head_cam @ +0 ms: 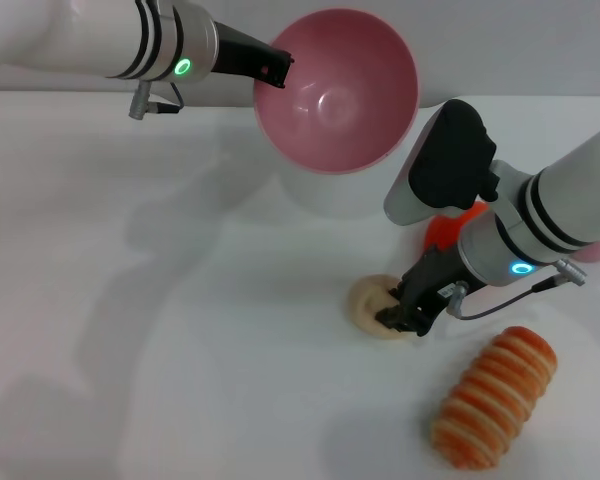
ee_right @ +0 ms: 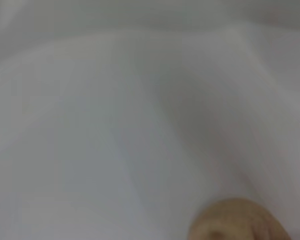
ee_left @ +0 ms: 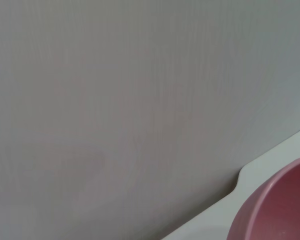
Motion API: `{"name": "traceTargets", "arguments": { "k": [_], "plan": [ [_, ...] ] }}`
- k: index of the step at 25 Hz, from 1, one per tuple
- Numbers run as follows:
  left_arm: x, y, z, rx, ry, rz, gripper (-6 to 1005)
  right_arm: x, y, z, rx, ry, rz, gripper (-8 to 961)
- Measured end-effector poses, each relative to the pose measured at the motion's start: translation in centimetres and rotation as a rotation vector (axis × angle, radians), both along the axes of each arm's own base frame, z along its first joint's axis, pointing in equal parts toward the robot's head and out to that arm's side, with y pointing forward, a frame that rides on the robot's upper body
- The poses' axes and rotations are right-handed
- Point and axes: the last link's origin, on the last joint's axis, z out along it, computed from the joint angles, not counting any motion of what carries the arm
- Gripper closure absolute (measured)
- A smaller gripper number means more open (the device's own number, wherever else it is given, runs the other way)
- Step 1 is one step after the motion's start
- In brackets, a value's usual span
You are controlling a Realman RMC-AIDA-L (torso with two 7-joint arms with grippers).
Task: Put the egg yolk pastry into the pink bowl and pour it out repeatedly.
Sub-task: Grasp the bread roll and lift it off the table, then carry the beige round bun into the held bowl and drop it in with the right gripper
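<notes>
Open room: the white table lay bare across the robot's left half; the things crowded the right side.
Pink bowl: was held off the table at the far middle, tipped so its mouth faced the head camera; its rim showed in the left wrist view.
Left gripper: was clamped on the bowl's left rim.
Egg yolk pastry: sat on the table, right of centre, below the bowl; rounded, no clear long axis.
Right gripper: was down at the pastry's right edge, fingers touching it; whether it gripped could not be told.
Striped bread roll: lay near the front edge, long axis slanting front-left to back-right.
Orange thing: sat behind the right arm, mostly hidden.
</notes>
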Motion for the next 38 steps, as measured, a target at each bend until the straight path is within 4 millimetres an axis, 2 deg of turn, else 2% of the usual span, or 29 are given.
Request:
{"name": "traceTargets", "arguments": {
  "k": [5,9,13,18,22,25,34,37,38],
  "plan": [
    [-0.1,0.0,0.0,0.000,-0.003,0.002,964,-0.3,-0.1,0.3,-0.009,-0.002,0.007,737],
    [-0.1,0.0,0.0,0.000,-0.003,0.002,964,-2.1,-0.8,2.7,-0.009,0.049,0.035,779],
    [-0.1,0.0,0.0,0.001,-0.004,0.003,964,-4.9,-2.5,7.5,0.029,0.108,0.113,809],
    [0.0,0.0,0.1,-0.003,-0.004,0.004,964,-9.8,-5.7,15.0,0.109,0.263,0.272,842],
    [0.1,-0.3,-0.2,-0.022,0.002,0.003,964,-11.5,-7.0,19.8,0.234,0.388,0.365,853],
    [0.6,-0.6,-0.5,-0.040,0.008,-0.008,964,-11.2,-6.3,20.7,0.300,0.405,0.380,858],
    [1.1,-1.2,-1.1,-0.083,0.010,-0.015,964,-8.5,-1.6,19.2,0.421,0.431,0.308,867],
    [1.2,-1.3,-1.2,-0.087,0.011,-0.017,964,-7.9,-1.0,18.6,0.428,0.433,0.302,872],
    [1.2,-1.3,-1.2,-0.087,0.011,-0.017,965,-7.8,-0.9,18.6,0.432,0.435,0.300,837]
  ]
}}
